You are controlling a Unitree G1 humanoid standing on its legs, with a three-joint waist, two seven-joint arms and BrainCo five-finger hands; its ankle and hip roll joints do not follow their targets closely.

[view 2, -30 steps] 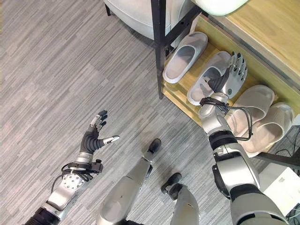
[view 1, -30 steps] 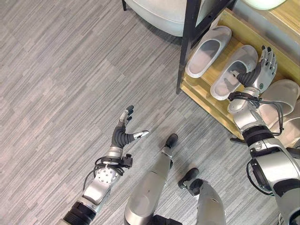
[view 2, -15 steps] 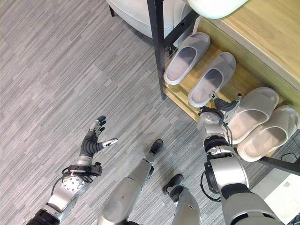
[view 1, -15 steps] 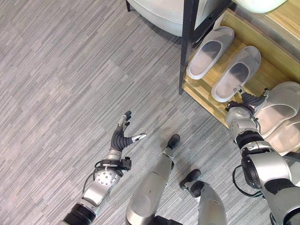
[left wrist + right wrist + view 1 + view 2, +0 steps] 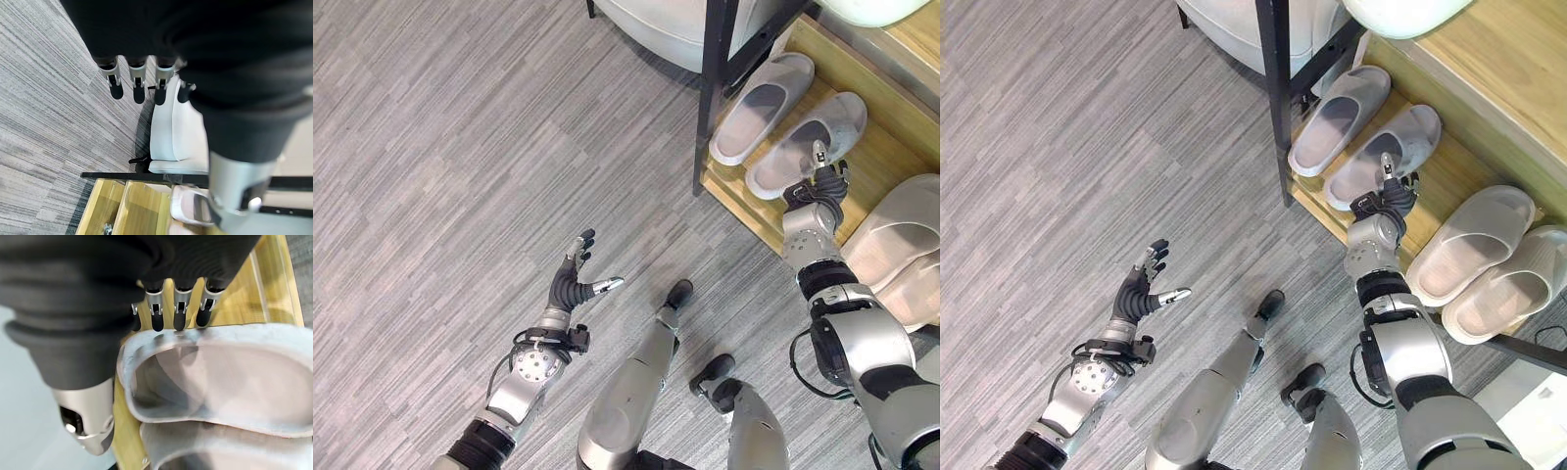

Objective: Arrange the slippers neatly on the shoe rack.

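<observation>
Shoe rack (image 5: 1449,176): wooden shelf with a black upright post at its near corner, standing on grey plank floor (image 5: 460,147).
Grey slippers (image 5: 1383,144): a pair side by side on the rack shelf, just past the black post. Their long axes run parallel and slanted across the shelf, strap-covered toe ends toward the back of the rack, open heel ends toward its front edge. The two touch or nearly touch along their sides.
Beige slippers (image 5: 1469,245): a second pair on the same shelf, further to the robot's right, lying parallel to each other on much the same slant as the grey pair.
Right robot hand (image 5: 1389,191): over the shelf at the right side of the grey pair, by the heel end of the nearer slipper. In the right wrist view its fingers (image 5: 178,308) are straight and spread apart, their dark tips at the slipper's rim (image 5: 161,345); nothing is clamped.
Left robot hand (image 5: 573,279): held out over bare floor, well away from the rack, fingers straight and apart with the thumb out to the side, holding nothing.
Also present: a pale upholstered seat (image 5: 656,24) beside the rack's far end.
</observation>
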